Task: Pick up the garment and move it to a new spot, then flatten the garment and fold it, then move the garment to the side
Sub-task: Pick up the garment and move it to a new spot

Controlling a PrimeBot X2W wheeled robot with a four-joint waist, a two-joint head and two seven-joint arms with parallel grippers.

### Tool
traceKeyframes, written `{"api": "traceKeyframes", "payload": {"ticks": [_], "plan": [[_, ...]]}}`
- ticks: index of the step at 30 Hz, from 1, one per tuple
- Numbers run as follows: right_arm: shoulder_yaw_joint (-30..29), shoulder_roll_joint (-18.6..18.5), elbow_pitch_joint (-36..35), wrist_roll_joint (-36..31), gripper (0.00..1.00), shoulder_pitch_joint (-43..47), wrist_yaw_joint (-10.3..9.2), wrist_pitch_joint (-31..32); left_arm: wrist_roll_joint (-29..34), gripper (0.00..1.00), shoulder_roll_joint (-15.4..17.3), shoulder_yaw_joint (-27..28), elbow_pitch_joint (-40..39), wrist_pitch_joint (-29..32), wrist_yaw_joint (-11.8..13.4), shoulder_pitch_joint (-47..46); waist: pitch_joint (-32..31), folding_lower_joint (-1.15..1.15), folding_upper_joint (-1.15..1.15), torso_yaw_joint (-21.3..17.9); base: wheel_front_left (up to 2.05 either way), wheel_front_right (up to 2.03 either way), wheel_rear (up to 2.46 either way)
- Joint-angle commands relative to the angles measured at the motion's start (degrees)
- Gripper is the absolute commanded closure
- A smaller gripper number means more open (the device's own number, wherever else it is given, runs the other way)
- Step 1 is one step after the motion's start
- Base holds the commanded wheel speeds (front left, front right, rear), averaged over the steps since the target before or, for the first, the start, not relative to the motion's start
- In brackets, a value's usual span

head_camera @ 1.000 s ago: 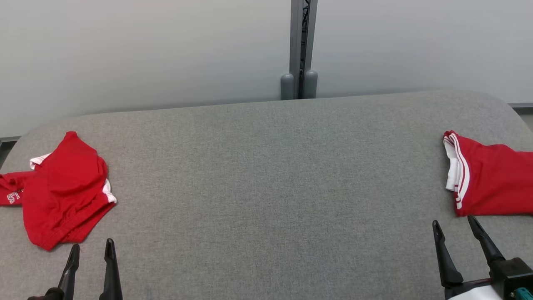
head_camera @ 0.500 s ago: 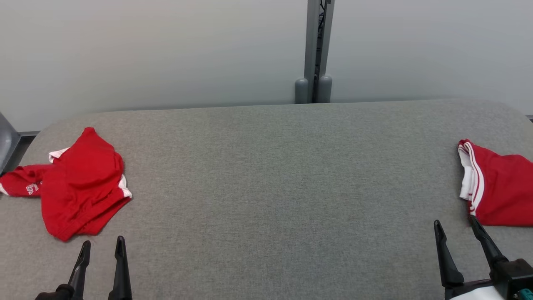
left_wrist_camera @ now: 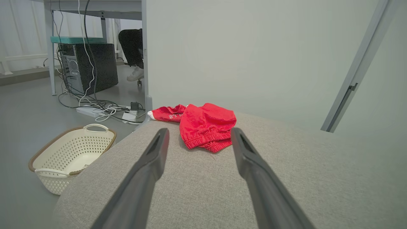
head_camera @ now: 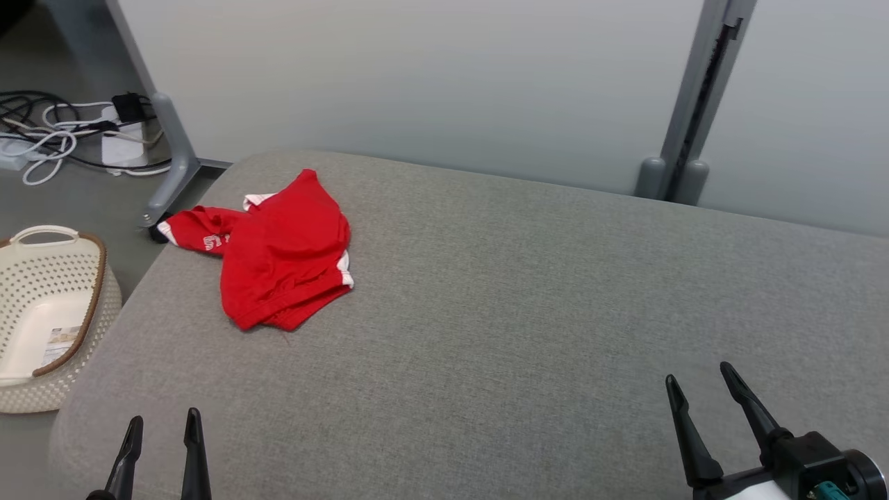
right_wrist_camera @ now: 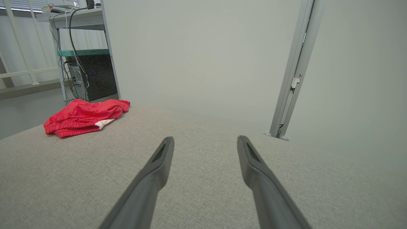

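A crumpled red garment (head_camera: 281,251) with white trim and white lettering lies near the far left corner of the grey padded table (head_camera: 528,292). The left wrist view has the garment (left_wrist_camera: 206,123) straight ahead, beyond the fingers; in the right wrist view the garment (right_wrist_camera: 83,116) sits far off to the left. My left gripper (head_camera: 162,422) hangs open over the table's near left corner, well short of the cloth. My right gripper (head_camera: 700,378) is open at the near right, nothing between its fingers.
A cream perforated laundry basket (head_camera: 42,312) stands on the floor left of the table. Cables and a power strip (head_camera: 66,135) lie on the floor beyond it. A grey partition wall with a metal post (head_camera: 684,125) backs the table. A computer tower (left_wrist_camera: 87,66) stands under a desk.
The head camera has turned left: the crumpled garment now sits nearer the centre, and the second red garment at the right has left the picture. The basket and cables came into view.
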Motion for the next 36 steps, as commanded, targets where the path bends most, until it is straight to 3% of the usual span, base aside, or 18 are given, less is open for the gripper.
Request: {"api": "traceKeyframes", "payload": {"ticks": [1, 9, 15, 22, 27, 28, 36], "plan": [[0.00, -0.26, 0.12, 0.08, 0.00, -0.16, -0.01, -0.26, 0.01, 0.00, 0.18, 0.17, -0.20, 0.01, -0.13, 0.21, -0.42, 0.00, 0.00, 2.53, 0.00, 0.00, 0.00], [1.25, -0.28, 0.11, 0.18, 0.00, 0.06, -0.01, -0.26, -0.08, 0.00, 0.16, 0.22, -1.02, 0.01, -0.52, -0.95, 0.77, 0.00, 0.00, 3.22, 0.00, 0.00, 0.00], [0.54, -0.30, -1.88, -1.72, 0.00, -3.16, -0.01, -0.26, -0.72, 0.00, 0.17, -1.34, 1.67, 0.01, -1.17, -7.84, 7.70, 0.00, 0.00, 1.32, 0.00, 0.00, 0.00], [0.98, -0.31, -3.62, -6.11, 0.00, -9.92, -0.01, -0.26, -4.27, 0.00, 4.35, -5.07, 16.26, 2.32, -1.49, -27.02, 20.09, 0.00, 0.00, -2.06, 0.00, 0.00, 0.00], [1.89, -0.33, -4.75, -8.41, 0.00, -13.82, -0.01, -0.26, -6.55, 0.00, 8.46, -7.12, 26.68, 8.25, -1.50, -40.44, 26.91, 0.00, 0.00, -4.83, 0.00, 0.00, 0.00], [2.52, -0.41, -5.08, -8.82, 0.00, -14.85, -0.01, -0.26, -6.68, 0.00, 10.73, -7.44, 31.72, 11.77, -1.46, -44.99, 28.93, 0.00, 0.00, -5.82, 0.00, 0.00, 0.00], [4.55, -0.57, -6.00, -9.37, 0.00, -17.85, -0.01, -0.26, -8.29, 0.00, 13.78, -7.78, 48.53, 20.71, -1.46, -56.47, 33.73, 0.00, 0.00, -8.80, 0.00, 0.00, 0.00]]}}
